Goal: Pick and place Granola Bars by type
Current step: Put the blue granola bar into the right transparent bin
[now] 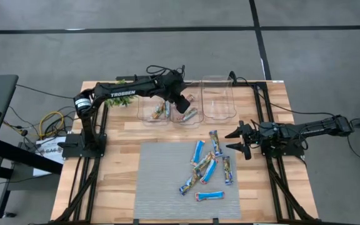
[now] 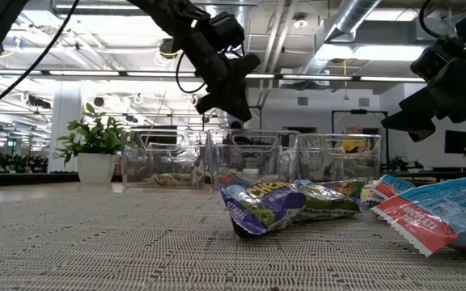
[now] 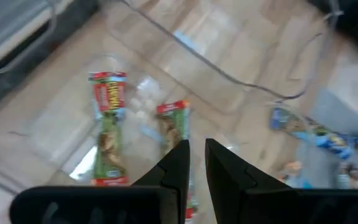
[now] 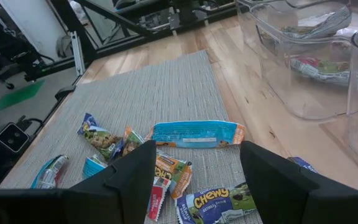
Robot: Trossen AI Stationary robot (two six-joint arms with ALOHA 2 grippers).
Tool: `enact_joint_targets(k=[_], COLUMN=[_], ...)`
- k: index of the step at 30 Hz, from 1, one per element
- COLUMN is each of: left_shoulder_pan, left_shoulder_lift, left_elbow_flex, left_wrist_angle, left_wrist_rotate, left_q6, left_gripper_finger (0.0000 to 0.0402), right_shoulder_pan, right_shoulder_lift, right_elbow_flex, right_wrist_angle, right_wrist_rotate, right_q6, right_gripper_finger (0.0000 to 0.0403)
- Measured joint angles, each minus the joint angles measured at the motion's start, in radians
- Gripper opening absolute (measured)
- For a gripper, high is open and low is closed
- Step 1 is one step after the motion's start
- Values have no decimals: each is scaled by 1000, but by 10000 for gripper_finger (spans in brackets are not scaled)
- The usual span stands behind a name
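Observation:
Several granola bars (image 1: 206, 169) lie scattered on the right half of a grey mat (image 1: 161, 181), blue-and-white ones mixed with multicoloured ones. More bars lie flat in the left clear bin (image 1: 160, 112) and the middle clear bin (image 1: 190, 115). My left gripper (image 1: 183, 104) hangs above the middle bin. In the left wrist view it (image 3: 196, 149) is open by a narrow gap, with nothing in it, over two red-and-green bars (image 3: 107, 124). My right gripper (image 1: 239, 140) is about half open and empty, low at the mat's right edge. A blue bar (image 4: 194, 134) lies just ahead of its fingers (image 4: 194, 158).
Three clear bins stand in a row at the table's far edge; the right bin (image 1: 218, 99) holds no bars that I can see. A green plant sprig (image 1: 120, 84) sits behind the left arm. Bare wood lies left of the mat (image 1: 114, 162).

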Motion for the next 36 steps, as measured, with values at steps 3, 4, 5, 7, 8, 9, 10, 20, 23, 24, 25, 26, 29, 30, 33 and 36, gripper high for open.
enact_joint_targets(k=[3, 4, 5, 7, 8, 9, 10, 20, 23, 24, 25, 26, 29, 30, 33, 36], left_shoulder_pan=[-15, -22, -31, -49, -59, -71, -84, -262, -328, -350, -373, -397, -470, -493, -565, -632], left_shoulder_lift=[0, 0, 0, 0, 0, 0, 0, 0, 0, 0, 0, 0, 0, 0, 0, 1], left_elbow_flex=[0, 0, 0, 0, 0, 0, 0, 0, 0, 0, 0, 0, 0, 0, 0, 0], left_wrist_angle=[32, 48, 67, 111, 133, 157, 181, 407, 442, 449, 455, 458, 458, 458, 457, 453], left_wrist_rotate=[39, 54, 71, 114, 137, 161, 186, 337, 324, 318, 309, 295, 236, 218, 160, 83], left_q6=[-44, -64, -79, -109, -127, -146, -167, -363, -420, -443, -463, -486, -552, -572, -614, -654], left_gripper_finger=[43, 43, 43, 43, 43, 43, 43, 43, 43, 43, 43, 43, 43, 43, 43, 43], right_shoulder_pan=[0, 0, 0, 0, 0, 0, 0, 0, 0, 0, 0, 0, 0, 0, 0, 0], right_shoulder_lift=[0, 0, 0, 0, 0, 0, 0, 0, 0, 0, 0, 0, 0, 0, 0, 0], right_elbow_flex=[0, 0, 0, 0, 0, 0, 0, 0, 0, 0, 0, 0, 0, 0, 0, 0], right_wrist_angle=[0, 0, 0, 0, 0, 0, 0, 0, 0, 0, 0, 0, 0, 0, 0, 0], right_wrist_rotate=[0, 0, 0, 0, 0, 0, 0, 0, 0, 0, 0, 0, 0, 0, 0, 0], right_q6=[0, 0, 0, 0, 0, 0, 0, 0, 0, 0, 0, 0, 0, 0, 0, 0], right_gripper_finger=[225, 225, 225, 225, 225, 225, 225, 225, 225, 225, 225, 225, 225, 225, 225, 225])
